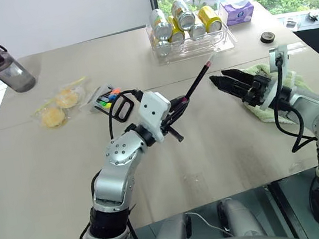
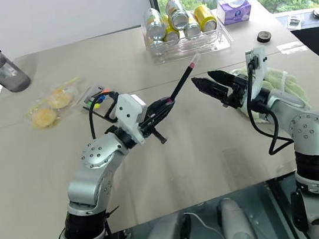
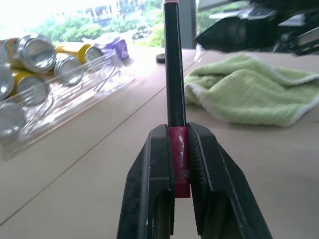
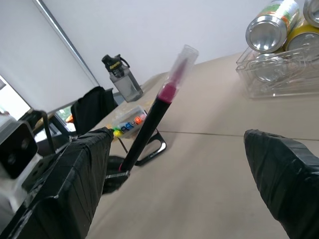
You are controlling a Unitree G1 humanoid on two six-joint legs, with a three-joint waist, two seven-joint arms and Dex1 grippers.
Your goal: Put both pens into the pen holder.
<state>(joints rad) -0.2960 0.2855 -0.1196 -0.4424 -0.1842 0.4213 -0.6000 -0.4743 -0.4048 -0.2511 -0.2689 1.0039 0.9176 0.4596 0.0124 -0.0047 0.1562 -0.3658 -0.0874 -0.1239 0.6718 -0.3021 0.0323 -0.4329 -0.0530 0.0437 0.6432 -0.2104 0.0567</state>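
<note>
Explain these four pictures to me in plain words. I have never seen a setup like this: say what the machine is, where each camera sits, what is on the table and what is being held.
This is a humanoid robot with two arms, each ending in a two-fingered black gripper. The two wide pictures come from cameras in its head, looking down over a beige table. The other two come from cameras on its wrists, looking along the fingers.

On the table lie a clear tray of drink cans, a water bottle, wrapped snacks, a green cloth and a black pen holder with bright marker tips.

The left gripper is shut on a pen with a pink-red end, lifted off the table. The right gripper is open beside the pen's tip.
</note>
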